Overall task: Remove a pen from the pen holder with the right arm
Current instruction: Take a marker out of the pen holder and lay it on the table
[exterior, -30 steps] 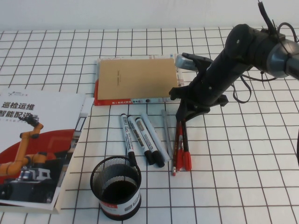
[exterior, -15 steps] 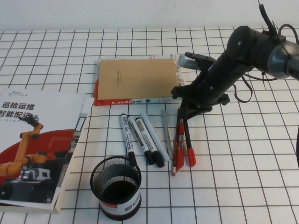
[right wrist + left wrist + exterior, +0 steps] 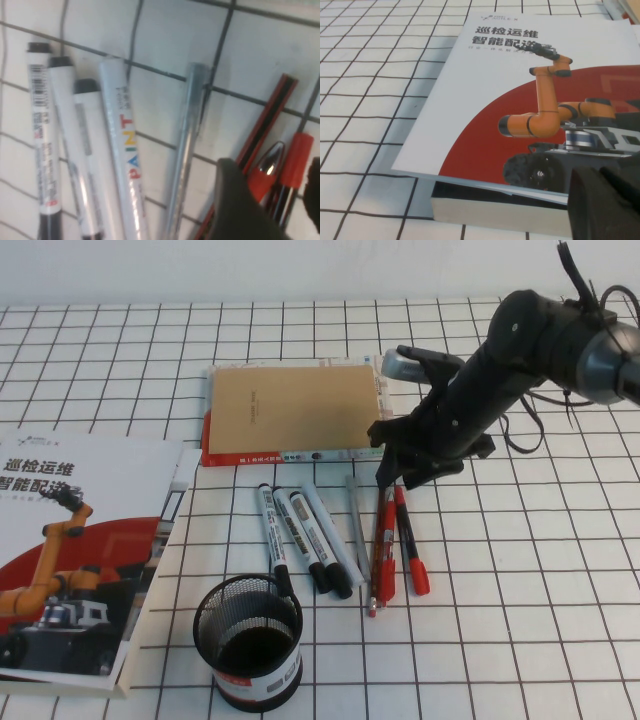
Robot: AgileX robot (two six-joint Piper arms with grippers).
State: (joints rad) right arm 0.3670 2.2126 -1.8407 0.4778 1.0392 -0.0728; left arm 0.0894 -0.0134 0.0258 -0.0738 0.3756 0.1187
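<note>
right gripper hanging over 12 o'clock end of red pen, fingers spread apart, grasping nothing. red pen lies flat on desk, far end pointing about 5 o'clock, just beside second red pen. at their 9 o'clock: clear pen, paint marker, black markers. mesh pen holder upright at 7 o'clock of that row. left gripper sits at near edge of robot booklet, open or closed, can't tell.
</note>
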